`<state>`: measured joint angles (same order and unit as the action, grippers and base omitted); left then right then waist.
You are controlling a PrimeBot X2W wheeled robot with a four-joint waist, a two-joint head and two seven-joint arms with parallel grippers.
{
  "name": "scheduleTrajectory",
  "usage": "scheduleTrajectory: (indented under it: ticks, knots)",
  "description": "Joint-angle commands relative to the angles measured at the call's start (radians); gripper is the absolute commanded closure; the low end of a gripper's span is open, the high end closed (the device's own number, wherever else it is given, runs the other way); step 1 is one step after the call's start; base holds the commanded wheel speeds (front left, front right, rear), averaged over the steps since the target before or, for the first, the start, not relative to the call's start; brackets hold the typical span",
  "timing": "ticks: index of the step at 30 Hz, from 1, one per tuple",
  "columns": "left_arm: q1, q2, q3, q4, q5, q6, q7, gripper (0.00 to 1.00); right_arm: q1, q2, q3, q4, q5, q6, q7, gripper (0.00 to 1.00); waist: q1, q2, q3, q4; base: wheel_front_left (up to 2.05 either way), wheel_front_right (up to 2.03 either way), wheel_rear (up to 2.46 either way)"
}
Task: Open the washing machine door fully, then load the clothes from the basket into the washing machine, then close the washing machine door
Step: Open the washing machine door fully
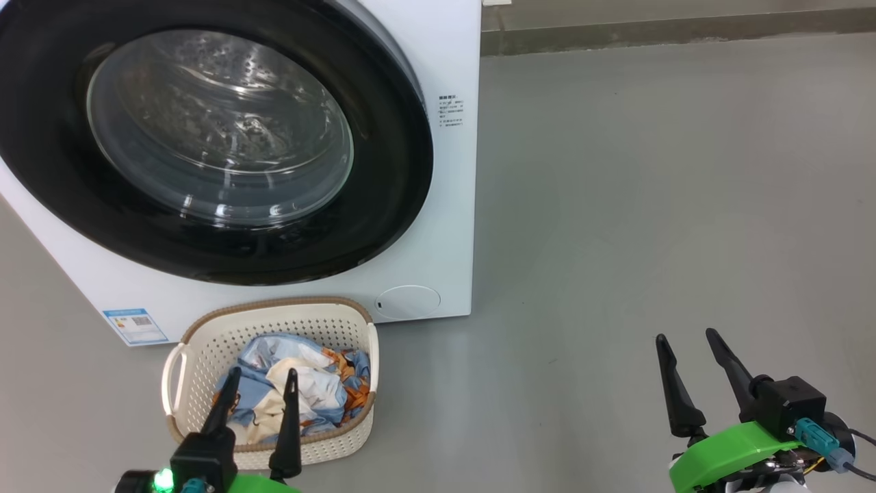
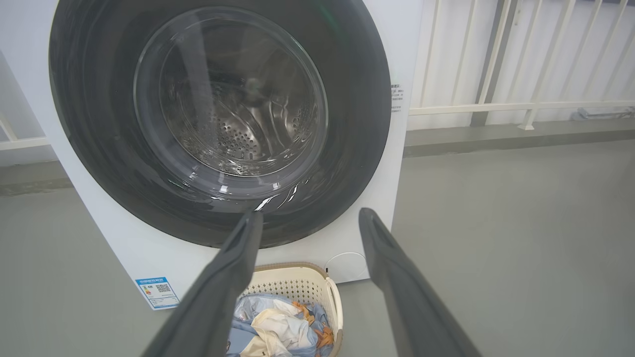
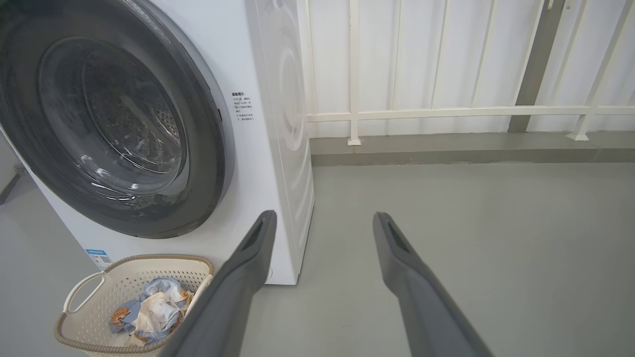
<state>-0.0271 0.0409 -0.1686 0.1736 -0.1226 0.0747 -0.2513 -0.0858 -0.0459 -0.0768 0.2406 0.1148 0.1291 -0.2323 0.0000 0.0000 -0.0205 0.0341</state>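
The white washing machine (image 1: 448, 226) stands at the left, and its round black-rimmed door (image 1: 383, 178) lies shut flat against the front; the steel drum shows through the glass. On the floor before it sits the cream basket (image 1: 205, 342) holding the light-blue and cream clothes (image 1: 308, 383). My left gripper (image 1: 262, 380) hovers open over the basket's near side, nothing between its fingers. My right gripper (image 1: 686, 335) stands open above bare floor, well right of the machine. The door (image 2: 347, 124), basket (image 2: 297, 285) and clothes (image 2: 278, 327) appear in the left wrist view, and the basket (image 3: 129, 277) in the right wrist view.
Grey floor (image 1: 650, 205) stretches to the right of the machine. A low kerb and a white railing (image 3: 446, 111) run along the back wall. A round cap (image 1: 408, 301) sits at the machine's lower right corner, a blue label (image 1: 135, 326) at its lower left.
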Motion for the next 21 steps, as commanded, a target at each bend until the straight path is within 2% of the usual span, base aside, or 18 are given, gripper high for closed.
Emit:
scheduleTrajectory:
  ticks: [1,21]
  knots:
    - [-0.028,0.009,0.037,-0.025,0.008,0.001,-0.01,0.0,-0.047,-0.004,0.029,-0.022,-0.008,0.002,-0.012,0.0,0.0,0.0,0.0,-0.001,0.0,0.0,0.0]
    - [-0.028,0.009,0.035,-0.012,0.011,0.003,-0.01,0.0,-0.048,-0.004,0.035,-0.012,-0.002,0.002,-0.015,0.0,0.0,0.0,-0.006,0.003,0.0,0.0,0.0]
